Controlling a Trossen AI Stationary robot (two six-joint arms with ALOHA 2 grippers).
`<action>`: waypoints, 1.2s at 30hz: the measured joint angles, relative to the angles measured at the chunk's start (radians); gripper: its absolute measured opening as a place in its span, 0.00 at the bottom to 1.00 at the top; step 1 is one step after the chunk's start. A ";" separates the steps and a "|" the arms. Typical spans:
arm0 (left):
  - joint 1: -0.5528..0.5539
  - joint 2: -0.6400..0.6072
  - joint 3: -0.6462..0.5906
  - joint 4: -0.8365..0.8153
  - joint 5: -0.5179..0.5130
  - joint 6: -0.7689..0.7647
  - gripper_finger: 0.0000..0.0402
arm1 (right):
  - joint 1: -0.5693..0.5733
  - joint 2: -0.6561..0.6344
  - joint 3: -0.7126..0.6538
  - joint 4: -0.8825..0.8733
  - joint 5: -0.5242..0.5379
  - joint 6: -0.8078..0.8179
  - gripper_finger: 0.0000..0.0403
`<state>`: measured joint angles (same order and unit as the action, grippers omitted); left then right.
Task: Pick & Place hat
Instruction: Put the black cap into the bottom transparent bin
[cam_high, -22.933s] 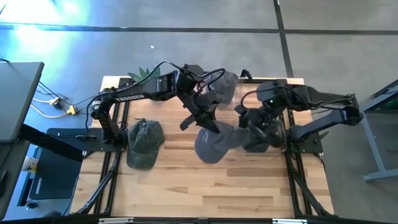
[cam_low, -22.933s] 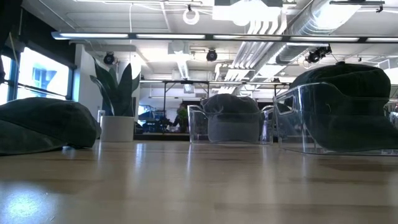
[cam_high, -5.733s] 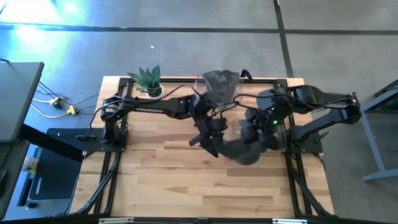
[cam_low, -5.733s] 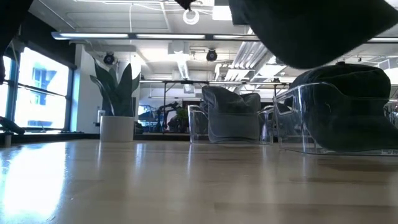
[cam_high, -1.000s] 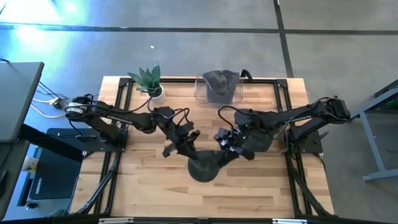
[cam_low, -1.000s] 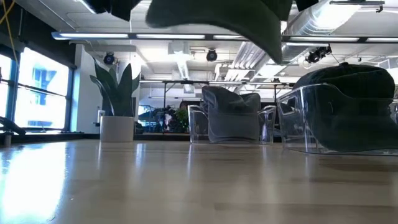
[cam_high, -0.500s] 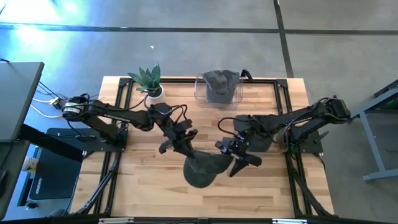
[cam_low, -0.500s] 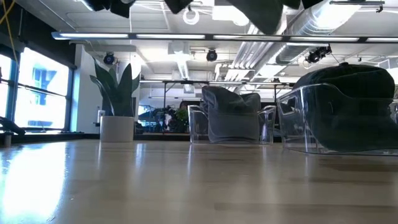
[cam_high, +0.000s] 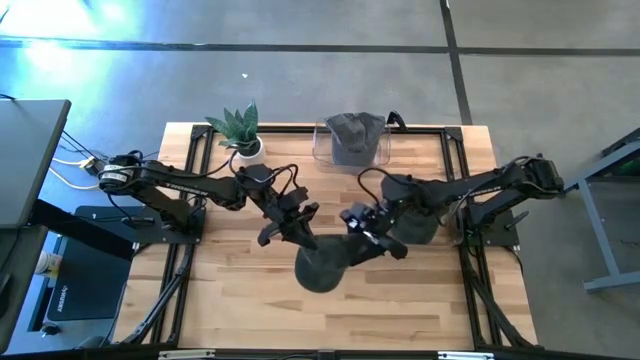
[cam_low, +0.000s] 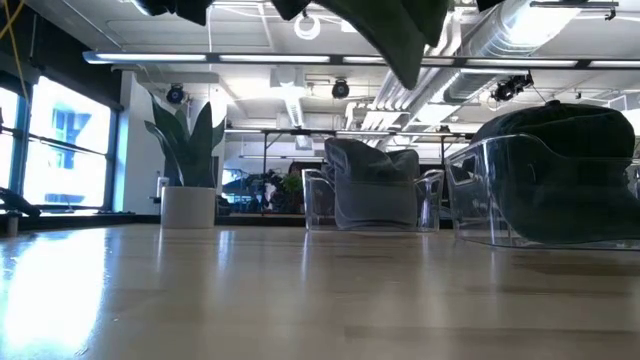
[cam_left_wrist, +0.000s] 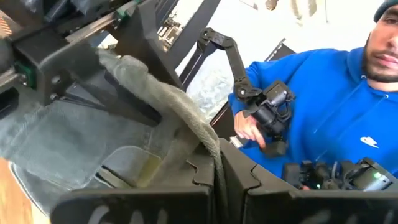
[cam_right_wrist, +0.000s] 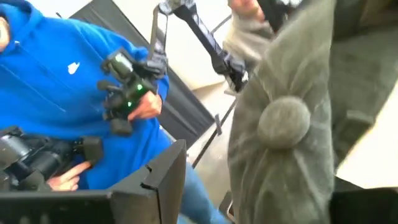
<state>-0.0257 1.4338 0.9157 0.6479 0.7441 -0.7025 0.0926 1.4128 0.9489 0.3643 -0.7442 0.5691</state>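
Since half a second ago we have drawn our 2 grippers a little closer together over the middle of the table (cam_high: 230, 310), and the hat (cam_high: 322, 266) hangs between them, clear of the wood. Our left gripper (cam_high: 300, 232) is clamped on the hat's edge from the left; our right gripper (cam_high: 362, 240) is still part open at its right side.

From table height only the hat's dark lower edge (cam_low: 395, 35) dips in at the top, well above the tabletop. 2 clear bins stand on the far side: the rear bin (cam_high: 350, 150) holds a grey hat (cam_high: 354, 130), and the bin at the right (cam_low: 540, 190) holds another dark hat (cam_low: 550, 125). A potted plant (cam_high: 238, 128) sits at the far left corner.

Past our left wrist we see the hat's grey-green fabric (cam_left_wrist: 158, 102) and a person in a blue hoodie (cam_left_wrist: 317, 106) with a small white logo on the chest; we can read no writing. Past our right wrist, the hat's crown button (cam_right_wrist: 283, 121) shows.
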 joint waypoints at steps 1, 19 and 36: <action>0.000 0.000 0.000 0.000 -0.001 0.003 0.00 | 0.000 -0.001 0.000 0.014 0.009 0.000 0.44; 0.000 0.001 0.000 0.001 -0.069 0.017 0.15 | 0.019 -0.034 0.000 0.009 0.035 0.059 0.02; 0.001 0.002 0.000 -0.048 -0.183 0.070 0.52 | -0.030 -0.507 0.000 -0.682 0.126 -0.007 0.01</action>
<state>-0.0250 1.4361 0.9157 0.5995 0.5611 -0.6327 0.0625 0.9063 0.9489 -0.3174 -0.6179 0.5617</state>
